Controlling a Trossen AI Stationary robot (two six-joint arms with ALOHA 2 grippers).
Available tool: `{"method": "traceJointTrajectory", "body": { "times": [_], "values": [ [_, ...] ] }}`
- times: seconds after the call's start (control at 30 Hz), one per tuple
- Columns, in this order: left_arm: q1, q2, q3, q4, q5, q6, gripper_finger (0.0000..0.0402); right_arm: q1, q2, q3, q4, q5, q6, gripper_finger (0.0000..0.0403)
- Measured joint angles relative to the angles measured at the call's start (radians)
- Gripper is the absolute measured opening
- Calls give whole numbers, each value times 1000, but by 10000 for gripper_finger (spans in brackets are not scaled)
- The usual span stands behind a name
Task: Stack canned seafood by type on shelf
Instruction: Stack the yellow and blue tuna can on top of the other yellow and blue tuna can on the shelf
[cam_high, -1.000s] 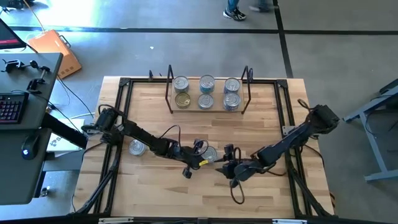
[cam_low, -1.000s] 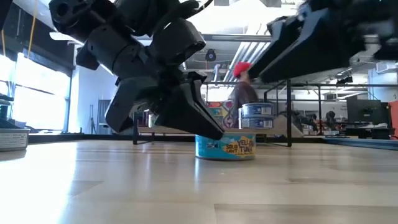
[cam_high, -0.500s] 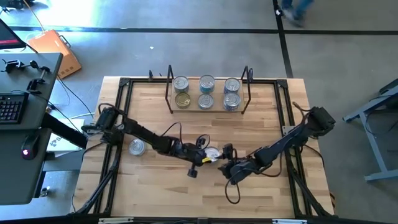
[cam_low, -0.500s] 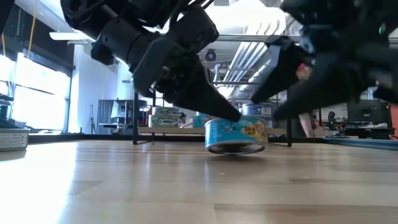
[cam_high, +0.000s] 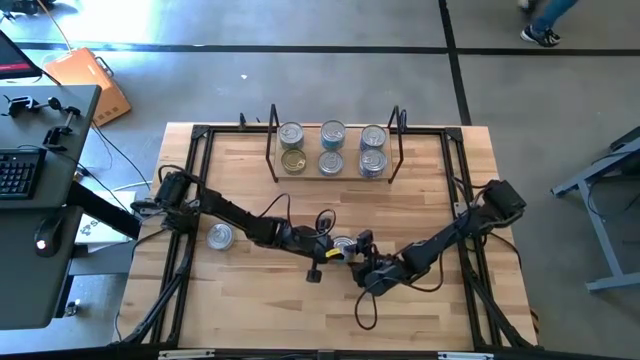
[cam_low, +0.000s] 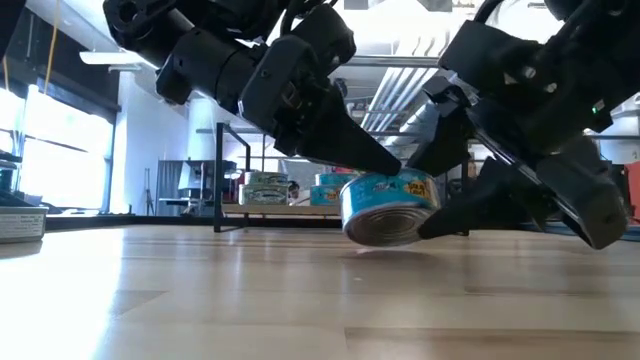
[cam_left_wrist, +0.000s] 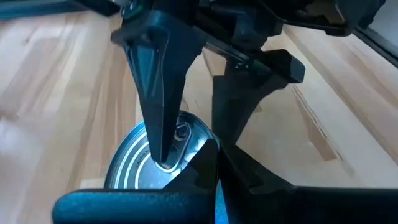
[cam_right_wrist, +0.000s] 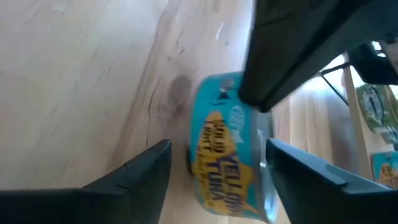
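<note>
The tuna can (cam_low: 390, 207), flat on the counter (cam_low: 200, 300) a second ago, now hangs tilted, pinched by the closed left hand (cam_low: 385, 170). The right hand (cam_low: 445, 205) has widened around it, fingers spread, signalling a handover toward the shelf (cam_high: 335, 165).

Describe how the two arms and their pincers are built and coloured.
Both arms are dark, jointed links trailing loose black cables. The left pincer has flat, tapering black fingers and a small yellow mark beside it. The right pincer has matching wedge-shaped black fingers.
</note>
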Motion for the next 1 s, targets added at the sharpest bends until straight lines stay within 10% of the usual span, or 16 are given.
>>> {"method": "traceJointTrajectory", "body": {
  "times": [0.27,0.5,0.73,1.0],
  "values": [
    [-1,-5,1,6,-12,-13,13,10,-1,0,-2,25,76,119],
    [-1,-75,2,-122,-45,-14,61,27,-1,2,5,61,164,120],
    [-49,-267,1,-399,-372,-31,67,48,-26,31,-23,121,107,120],
    [-166,-450,-23,-586,-515,-90,59,34,-52,143,-36,431,-163,120]
  ]
}}
